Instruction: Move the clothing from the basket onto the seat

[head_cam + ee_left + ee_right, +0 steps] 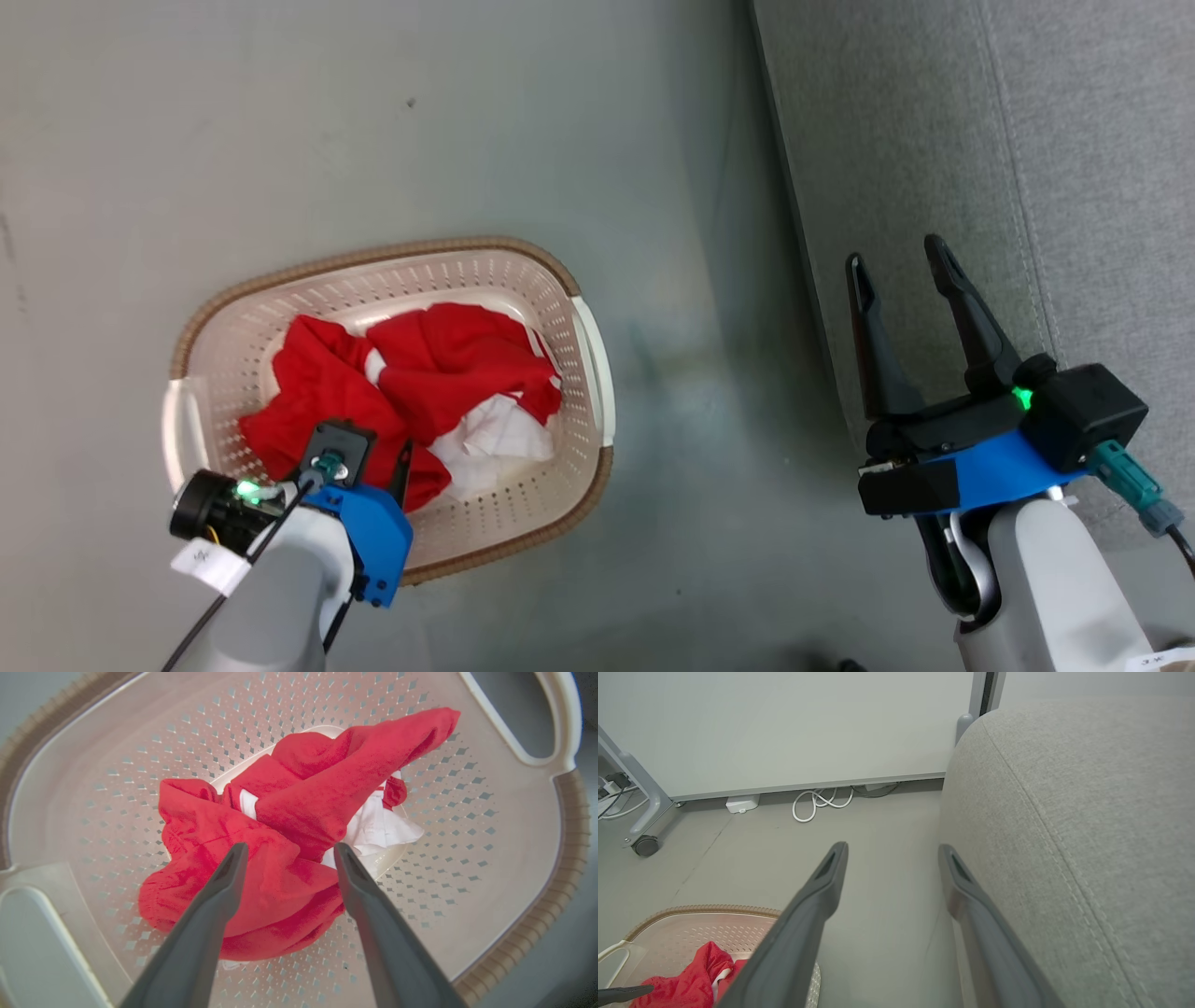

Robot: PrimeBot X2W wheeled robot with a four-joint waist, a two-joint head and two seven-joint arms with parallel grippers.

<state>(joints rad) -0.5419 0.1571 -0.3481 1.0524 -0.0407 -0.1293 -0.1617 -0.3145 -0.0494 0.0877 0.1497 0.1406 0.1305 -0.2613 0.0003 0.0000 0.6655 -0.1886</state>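
Note:
The clothing (439,373) is a crumpled heap of bright red fabric with a white part, lying inside the basket (373,257). The basket is cream, perforated, with a brown rim, and stands on the floor. My left gripper (287,847) hangs open just above the near side of the clothing (299,798), one finger on either side of a red fold, gripping nothing. In the head view its wrist hides most of it. My right gripper (894,254) is open and empty, held beside the front edge of the grey seat (980,140). The seat (1087,812) rises to the right of the right gripper (893,847).
Bare grey floor lies between the basket (691,910) and the seat. At the far wall lie a coiled white cable (817,802), a small white box (742,804) and a grey frame leg on a caster (644,844).

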